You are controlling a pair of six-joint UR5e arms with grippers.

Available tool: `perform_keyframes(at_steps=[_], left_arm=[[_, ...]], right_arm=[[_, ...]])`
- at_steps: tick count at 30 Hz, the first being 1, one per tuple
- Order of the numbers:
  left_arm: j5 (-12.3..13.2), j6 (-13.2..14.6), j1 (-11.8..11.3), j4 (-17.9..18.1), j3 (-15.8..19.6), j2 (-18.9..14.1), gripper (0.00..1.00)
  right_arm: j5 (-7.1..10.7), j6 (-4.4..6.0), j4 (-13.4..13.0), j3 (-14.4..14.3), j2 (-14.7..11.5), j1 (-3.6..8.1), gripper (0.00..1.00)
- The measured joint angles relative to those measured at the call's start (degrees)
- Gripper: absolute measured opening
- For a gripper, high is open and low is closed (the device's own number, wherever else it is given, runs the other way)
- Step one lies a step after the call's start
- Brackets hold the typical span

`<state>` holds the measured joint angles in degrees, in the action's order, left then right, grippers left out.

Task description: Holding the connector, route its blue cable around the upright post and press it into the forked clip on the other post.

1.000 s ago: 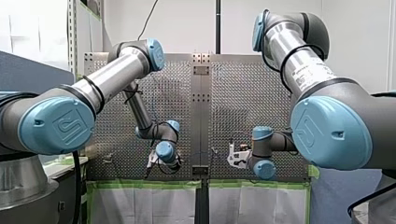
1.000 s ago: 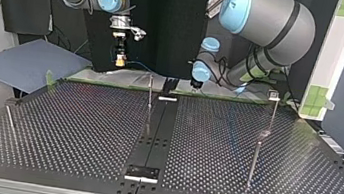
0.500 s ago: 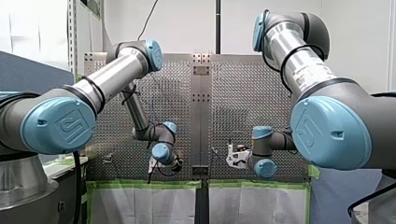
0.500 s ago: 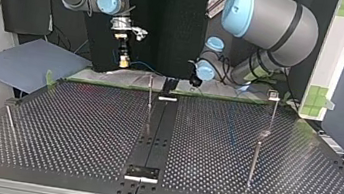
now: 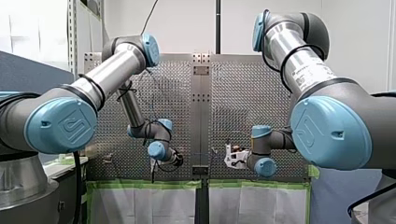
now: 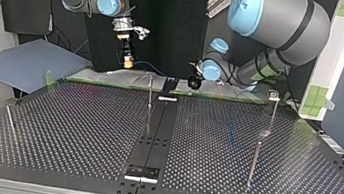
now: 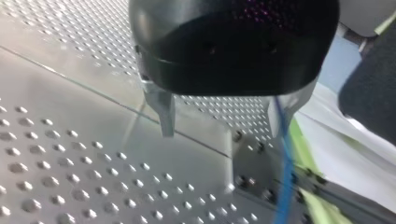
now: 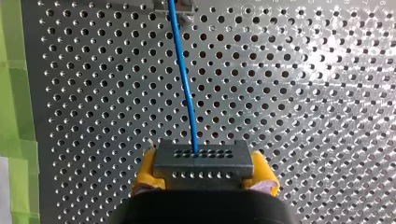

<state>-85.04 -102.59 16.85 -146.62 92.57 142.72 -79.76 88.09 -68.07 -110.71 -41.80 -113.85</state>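
My right gripper (image 8: 203,179) is shut on a grey connector (image 8: 203,161), held between its yellow pads (image 8: 145,175). A blue cable (image 8: 184,79) leaves the connector and runs ahead over the perforated plate to a small fixture (image 8: 175,4). At the top view's back left, the right gripper (image 6: 127,62) hangs above the table's far edge, and the cable (image 6: 151,67) trails toward the middle. My left gripper (image 7: 222,121) is open with nothing between its metal fingers (image 7: 161,112); the cable (image 7: 285,182) passes beside one of them. A thin upright post (image 6: 150,94) stands mid-back; the post with the forked clip (image 6: 274,96) is at the back right.
Two more thin posts stand on the table, one at the top view's right (image 6: 254,161) and one at its left (image 6: 9,121). A dark centre strip (image 6: 155,130) divides the perforated table. Green tape (image 5: 144,184) lines the near edge in the front view.
In the top view my right gripper has carried the connector a little to the right. My left gripper has swung and shifted slightly right near the table's far edge; it stays open.
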Motion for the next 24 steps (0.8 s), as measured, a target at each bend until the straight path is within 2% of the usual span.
perform_keyframes(at_steps=[7,12,20,24], left_arm=[[3.4,-3.4,0.2,3.3,1.8,-3.3,1.0],[5.9,-5.9,0.8,5.1,2.4,-4.2,1.0],[9.7,-9.8,1.2,4.9,3.0,-4.2,1.0],[9.4,-11.1,1.6,4.7,3.6,-4.3,1.0]], right_arm=[[0.37,-0.17,0.1,0.0,0.0,-0.15,0.0],[0.91,-0.32,0.3,0.0,0.0,-0.18,0.0],[1.32,-0.35,0.3,0.0,0.0,-0.19,0.0],[1.5,-0.35,0.3,0.0,0.0,-0.24,0.0]])
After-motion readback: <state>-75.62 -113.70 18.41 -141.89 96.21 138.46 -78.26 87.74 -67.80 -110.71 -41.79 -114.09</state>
